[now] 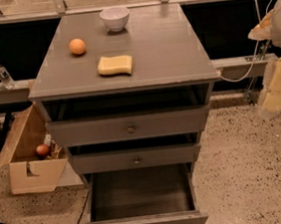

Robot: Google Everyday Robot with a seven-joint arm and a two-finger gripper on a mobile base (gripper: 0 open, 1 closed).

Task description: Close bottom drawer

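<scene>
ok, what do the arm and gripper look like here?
Only a slice shows at the right edge. The arm is a pale, whitish rounded shell with a tan patch. Below it the gripper seems to be cream-yellow blocky segments. A white cable hangs nearby; whether it's the robot's is unclear. No markings visible.

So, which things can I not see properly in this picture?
Gripper: only partly in the camera view; the pale blurred shape at the right edge is the arm and gripper.
Bottom drawer: back part hidden under the middle drawer.
Cardboard box: contents too small, partly behind the cabinet.
</scene>
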